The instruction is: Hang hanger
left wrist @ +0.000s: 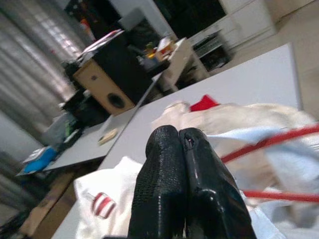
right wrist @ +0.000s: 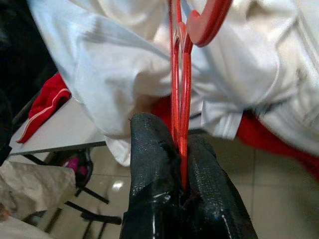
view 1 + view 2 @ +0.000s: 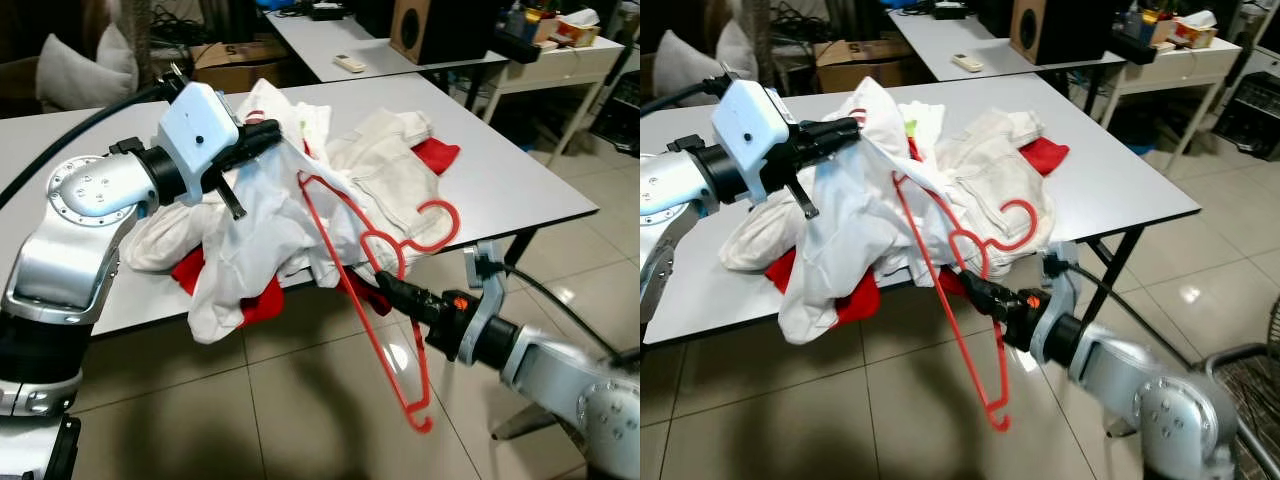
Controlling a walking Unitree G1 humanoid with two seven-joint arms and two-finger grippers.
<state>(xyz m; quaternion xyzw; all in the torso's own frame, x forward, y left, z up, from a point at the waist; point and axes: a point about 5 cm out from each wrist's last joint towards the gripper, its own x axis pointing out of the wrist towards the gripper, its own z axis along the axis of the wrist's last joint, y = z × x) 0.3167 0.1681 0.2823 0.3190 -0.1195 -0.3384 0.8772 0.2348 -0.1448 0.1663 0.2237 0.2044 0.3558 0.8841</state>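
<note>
Clamping the red hanger [image 3: 372,300], right end effector [image 3: 385,284]; no legible writing.

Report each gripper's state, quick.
Left gripper: closed, pinching the white shirt above the table.
Right gripper: closed on the red hanger, near its hook.

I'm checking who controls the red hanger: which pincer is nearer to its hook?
Right. The right pincer is clamped on the red hanger just below its hook; the left pincer is shut on the white garment further up the table.
</note>
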